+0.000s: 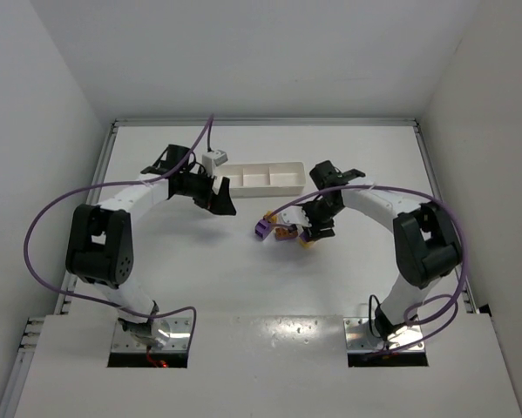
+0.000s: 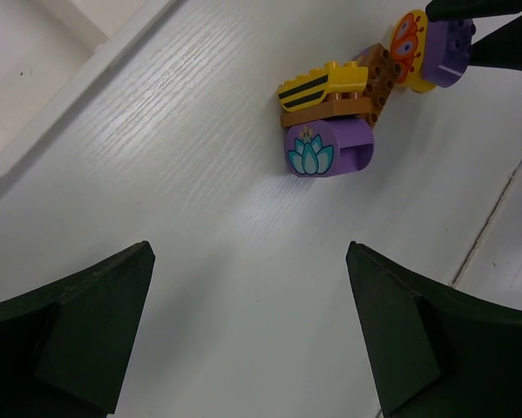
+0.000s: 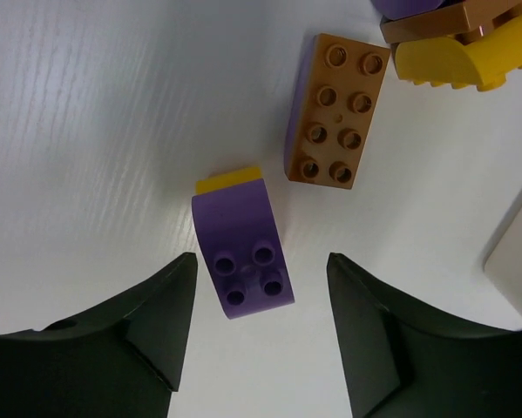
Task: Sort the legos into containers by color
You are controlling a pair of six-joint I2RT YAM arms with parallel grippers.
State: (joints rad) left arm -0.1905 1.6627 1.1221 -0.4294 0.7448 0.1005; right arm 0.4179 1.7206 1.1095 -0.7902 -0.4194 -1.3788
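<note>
In the right wrist view a purple lego (image 3: 241, 261) with a yellow piece (image 3: 229, 181) behind it lies on the table between my right gripper's (image 3: 261, 264) fingers. The jaws stand open, with a narrow gap on each side of it. Beyond lie an orange eight-stud lego (image 3: 337, 111) and a yellow curved lego (image 3: 452, 59). My left gripper (image 2: 249, 250) is open and holds nothing, short of a purple lotus-printed lego (image 2: 328, 148) and a striped yellow one (image 2: 313, 87). From above, the legos (image 1: 282, 232) cluster below the white tray of containers (image 1: 261, 177), with my left gripper (image 1: 224, 205) to their left and my right gripper (image 1: 314, 232) at their right end.
The tray's corner (image 3: 518, 244) shows at the right edge of the right wrist view, and its rim (image 2: 43, 131) at the upper left of the left wrist view. White walls enclose the table (image 1: 199, 287) at the back and sides.
</note>
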